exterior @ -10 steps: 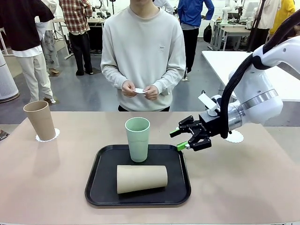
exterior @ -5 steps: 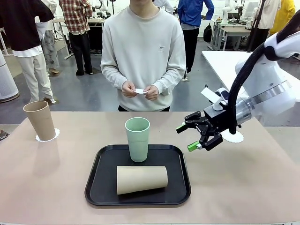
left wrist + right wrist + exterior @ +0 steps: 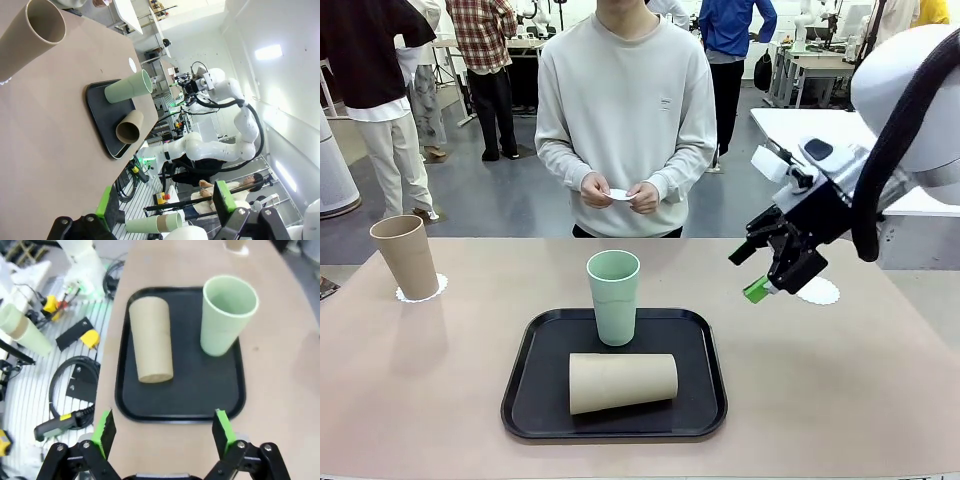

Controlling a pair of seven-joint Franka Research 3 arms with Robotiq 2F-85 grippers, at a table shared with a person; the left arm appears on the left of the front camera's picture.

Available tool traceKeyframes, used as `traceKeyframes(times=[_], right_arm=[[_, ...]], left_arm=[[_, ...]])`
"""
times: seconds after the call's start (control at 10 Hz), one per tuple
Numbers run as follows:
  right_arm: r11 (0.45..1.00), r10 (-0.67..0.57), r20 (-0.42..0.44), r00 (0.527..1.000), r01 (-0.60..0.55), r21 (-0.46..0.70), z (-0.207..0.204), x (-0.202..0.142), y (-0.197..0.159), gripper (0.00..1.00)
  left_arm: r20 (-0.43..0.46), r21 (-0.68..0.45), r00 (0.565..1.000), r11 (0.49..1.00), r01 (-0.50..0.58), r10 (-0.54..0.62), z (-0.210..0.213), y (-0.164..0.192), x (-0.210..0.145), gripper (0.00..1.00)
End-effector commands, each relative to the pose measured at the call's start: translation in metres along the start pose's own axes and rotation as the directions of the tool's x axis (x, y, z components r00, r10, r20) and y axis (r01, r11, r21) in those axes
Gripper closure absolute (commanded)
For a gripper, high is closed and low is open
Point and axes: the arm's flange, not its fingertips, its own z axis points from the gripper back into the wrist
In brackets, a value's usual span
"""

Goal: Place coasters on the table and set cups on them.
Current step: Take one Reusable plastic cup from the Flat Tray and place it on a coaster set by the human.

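Our right gripper [image 3: 750, 272] hangs wide open, holding nothing — a coaster [image 3: 819, 292] lies on the table [image 3: 840, 385] just beside it, the green cup [image 3: 614, 296] and tipped brown cup [image 3: 622, 381] on the tray [image 3: 540, 370] ahead.

Bare bench [image 3: 850, 400] spreads right of the black tray [image 3: 516, 400] and left of it, up to the upright tan cup [image 3: 406, 256]. On the tray, a standing mint cup [image 3: 614, 295] and a lying tan cup [image 3: 622, 381] block the middle.
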Motion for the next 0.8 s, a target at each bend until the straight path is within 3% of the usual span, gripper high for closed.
traceKeyframes(times=[0.0,0.2,0.3,0.5,0.6,0.7], right_arm=[[0.994,-0.113,-0.142,0.983,0.112,-0.019,0.000,0.024,0.012,0.00],[0.997,-0.052,-0.202,0.978,0.061,0.040,0.006,0.024,0.012,0.00],[0.996,-0.085,-0.123,0.989,0.081,-0.037,0.007,0.024,0.015,0.00],[0.996,-0.085,-0.123,0.989,0.081,-0.037,0.007,0.024,0.015,0.00],[0.997,-0.073,-0.149,0.986,0.071,-0.019,0.008,0.027,0.017,0.00],[0.996,-0.076,-0.301,0.951,0.087,0.022,-0.012,0.047,0.022,0.00]], left_arm=[[0.003,-0.007,1.000,1.000,0.004,-0.004,0.001,-0.002,-0.001,0.00],[0.003,-0.007,1.000,1.000,0.004,-0.004,0.001,-0.002,-0.001,0.00],[0.003,-0.007,1.000,1.000,0.004,-0.004,0.001,-0.002,-0.001,0.00],[0.003,-0.007,1.000,1.000,0.004,-0.004,0.001,-0.002,-0.001,0.00],[0.003,-0.007,1.000,1.000,0.004,-0.004,0.001,-0.002,-0.001,0.00],[0.003,-0.007,1.000,1.000,0.004,-0.004,0.001,-0.002,-0.001,0.00]])
